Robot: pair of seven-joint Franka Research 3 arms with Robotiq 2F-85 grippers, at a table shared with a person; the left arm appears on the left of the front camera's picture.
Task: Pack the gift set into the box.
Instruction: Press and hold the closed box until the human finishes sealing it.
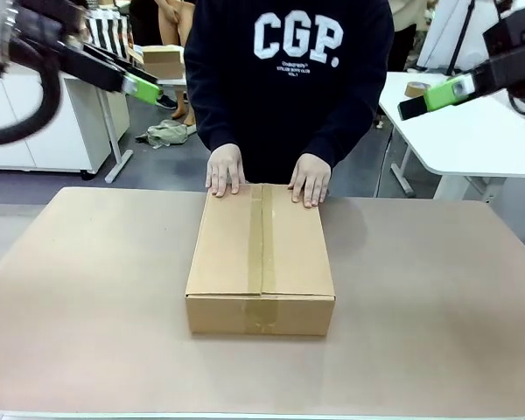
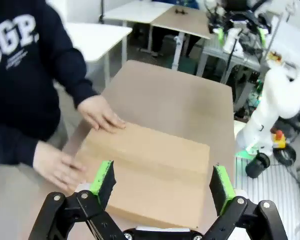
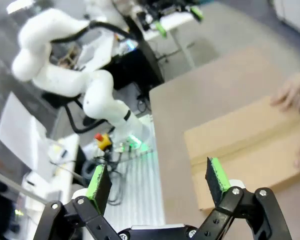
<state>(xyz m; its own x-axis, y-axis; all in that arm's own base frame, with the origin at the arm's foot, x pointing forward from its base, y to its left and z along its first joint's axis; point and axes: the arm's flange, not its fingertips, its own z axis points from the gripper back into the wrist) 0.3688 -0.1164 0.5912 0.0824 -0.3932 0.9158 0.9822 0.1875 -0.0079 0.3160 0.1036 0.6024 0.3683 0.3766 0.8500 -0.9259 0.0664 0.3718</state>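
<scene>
Person's hands (image 1: 225, 169) cover the box (image 1: 261, 258) at its far edge; table (image 1: 87, 297) open alongside.

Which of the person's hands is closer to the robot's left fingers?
The hand on the robot's-left half of the box. The other hand rests on the robot's-right half, farther from the left fingers.

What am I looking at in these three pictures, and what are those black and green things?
Two robot arms share a table with a person. The front view looks across the table from between the arms; the other two come from cameras on each wrist. The black, green-tipped things are claws: the left claw and right claw hang open above the table, holding nothing. On the table lies a closed, taped cardboard carton, with the person's hands resting on its far edge.
</scene>
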